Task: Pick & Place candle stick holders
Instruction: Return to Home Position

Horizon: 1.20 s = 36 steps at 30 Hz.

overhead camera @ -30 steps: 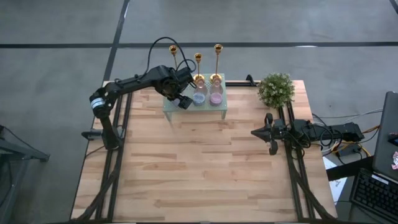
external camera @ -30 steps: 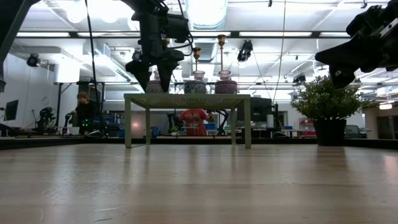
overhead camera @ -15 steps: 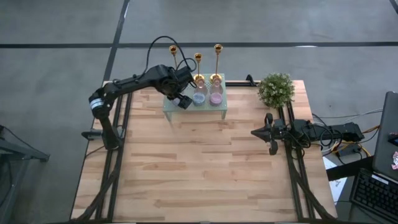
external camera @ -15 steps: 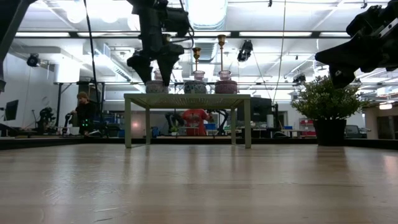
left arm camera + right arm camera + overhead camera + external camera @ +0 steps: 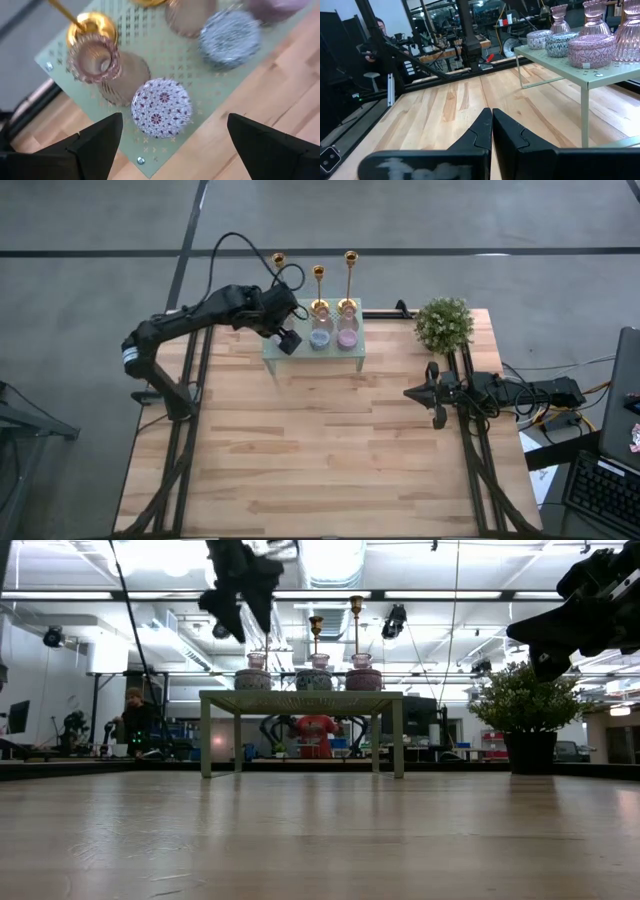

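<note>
Three gold candle stick holders stand by their round bases along the far side of a small pale green table [image 5: 313, 354]: the left one [image 5: 279, 260], the middle one [image 5: 318, 276] and the right one [image 5: 350, 260]. The left one's base [image 5: 92, 27] shows in the left wrist view. My left gripper [image 5: 288, 339] is open and empty, high above the small table's left end [image 5: 240, 595], over a patterned round jar [image 5: 161, 107]. My right gripper [image 5: 437, 395] is shut and empty, waiting at the wooden table's right side, and it also shows in its own wrist view [image 5: 492, 125].
Glass vases [image 5: 95, 60] and patterned lidded jars [image 5: 320, 335] fill the small table in front of the candle stick holders. A potted plant [image 5: 444, 323] stands at the far right. The wooden tabletop [image 5: 320, 450] stretches toward the near edge. People [image 5: 133, 720] are in the room beyond.
My left gripper has risen from just above the small table's top to well above it and drawn back a little toward the table's left edge, staying open. The candle stick holders have not moved.
</note>
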### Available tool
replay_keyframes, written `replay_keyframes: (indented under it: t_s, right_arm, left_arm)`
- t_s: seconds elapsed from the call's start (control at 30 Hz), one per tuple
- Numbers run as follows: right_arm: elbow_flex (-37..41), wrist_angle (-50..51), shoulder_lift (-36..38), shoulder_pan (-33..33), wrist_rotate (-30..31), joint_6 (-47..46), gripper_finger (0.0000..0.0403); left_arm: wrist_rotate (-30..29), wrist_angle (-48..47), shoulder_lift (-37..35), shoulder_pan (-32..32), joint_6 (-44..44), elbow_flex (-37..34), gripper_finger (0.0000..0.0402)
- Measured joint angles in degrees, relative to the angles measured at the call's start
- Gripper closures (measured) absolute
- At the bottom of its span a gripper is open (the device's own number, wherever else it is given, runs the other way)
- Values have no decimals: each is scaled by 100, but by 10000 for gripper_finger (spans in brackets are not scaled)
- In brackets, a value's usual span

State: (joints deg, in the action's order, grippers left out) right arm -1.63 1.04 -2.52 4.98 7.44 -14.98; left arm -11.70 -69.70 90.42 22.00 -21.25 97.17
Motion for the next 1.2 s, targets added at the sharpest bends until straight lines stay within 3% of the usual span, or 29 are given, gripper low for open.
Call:
replay_keyframes:
  t_s: [0.23,0.43,0.63,0.93,1.2]
  right_arm:
    - [0,0,0,-1,0,0,394]
    - [0,0,0,1,-2,0,394]
    - [0,0,1,-1,-1,0,394]
    - [0,0,0,1,0,0,394]
    - [0,0,0,1,-2,0,394]
  left_arm:
    - [-38,379,-618,-613,614,-80,39]
    - [20,1006,-1383,-998,880,-783,39]
    - [323,2101,-2503,-1201,1233,-2358,39]
    - [2349,4777,-4465,-1283,1262,-5138,39]
    - [2399,6707,-6561,-1275,1239,-7384,39]
